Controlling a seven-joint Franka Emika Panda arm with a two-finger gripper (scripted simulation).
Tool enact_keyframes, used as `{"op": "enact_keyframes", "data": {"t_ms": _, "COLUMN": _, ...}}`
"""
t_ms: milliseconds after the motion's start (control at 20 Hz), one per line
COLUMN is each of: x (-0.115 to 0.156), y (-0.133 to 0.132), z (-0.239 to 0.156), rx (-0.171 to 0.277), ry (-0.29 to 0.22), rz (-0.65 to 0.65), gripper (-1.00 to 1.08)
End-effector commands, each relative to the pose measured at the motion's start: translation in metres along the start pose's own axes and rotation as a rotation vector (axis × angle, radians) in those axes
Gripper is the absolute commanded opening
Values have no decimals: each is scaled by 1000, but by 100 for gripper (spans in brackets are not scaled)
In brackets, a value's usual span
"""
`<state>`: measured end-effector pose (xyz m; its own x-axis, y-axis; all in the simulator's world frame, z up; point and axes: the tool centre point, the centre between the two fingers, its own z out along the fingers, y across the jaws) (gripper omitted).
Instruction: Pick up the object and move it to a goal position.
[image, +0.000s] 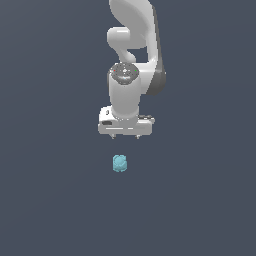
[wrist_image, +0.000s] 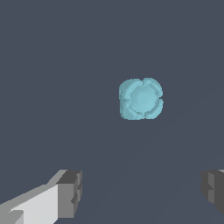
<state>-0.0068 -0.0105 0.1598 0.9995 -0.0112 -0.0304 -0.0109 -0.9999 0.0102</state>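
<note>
The claw (image: 125, 136) hangs under the white arm (image: 131, 60) with its jaws spread wide and nothing between them. In the wrist view the two dark grey fingertips (wrist_image: 70, 192) stand far apart at either side of the picture, and only bare surface shows in the gap.

The object (image: 120, 163) lies on the dark grey-blue worktop (image: 50, 200), apart from the claw and untouched by it. In the exterior view it sits just below the claw's two small finger stubs, a little toward the exterior view's left of the midline between them. No edge or corner of the worktop shows in either view, so its place relative to them cannot be told. The wrist view shows the object (wrist_image: 141, 99) ahead of the spread fingertips, not between them.

No containers appear in either picture.

The object is a small, light cyan-blue lump, roundish but faceted. The wrist view shows a smooth, flat central face ringed by short bevelled segments, which gives the outline a slightly scalloped, squared-off look. It is much smaller than the claw's white housing (image: 125, 125). Its colour is even, slightly paler in the middle of the face.
</note>
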Motion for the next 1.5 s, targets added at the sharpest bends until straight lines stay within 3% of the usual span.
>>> {"op": "enact_keyframes", "data": {"t_ms": 0, "x": 0, "y": 0, "z": 0, "rx": 0, "ry": 0, "rz": 0, "gripper": 100}}
{"op": "enact_keyframes", "data": {"t_ms": 400, "x": 7, "y": -2, "z": -17, "rx": -19, "ry": 33, "rz": -42, "gripper": 100}}
{"op": "enact_keyframes", "data": {"t_ms": 800, "x": 9, "y": -1, "z": -15, "rx": -19, "ry": 33, "rz": -42, "gripper": 100}}
{"op": "enact_keyframes", "data": {"t_ms": 1450, "x": 43, "y": 13, "z": 29, "rx": -5, "ry": 31, "rz": -51, "gripper": 100}}
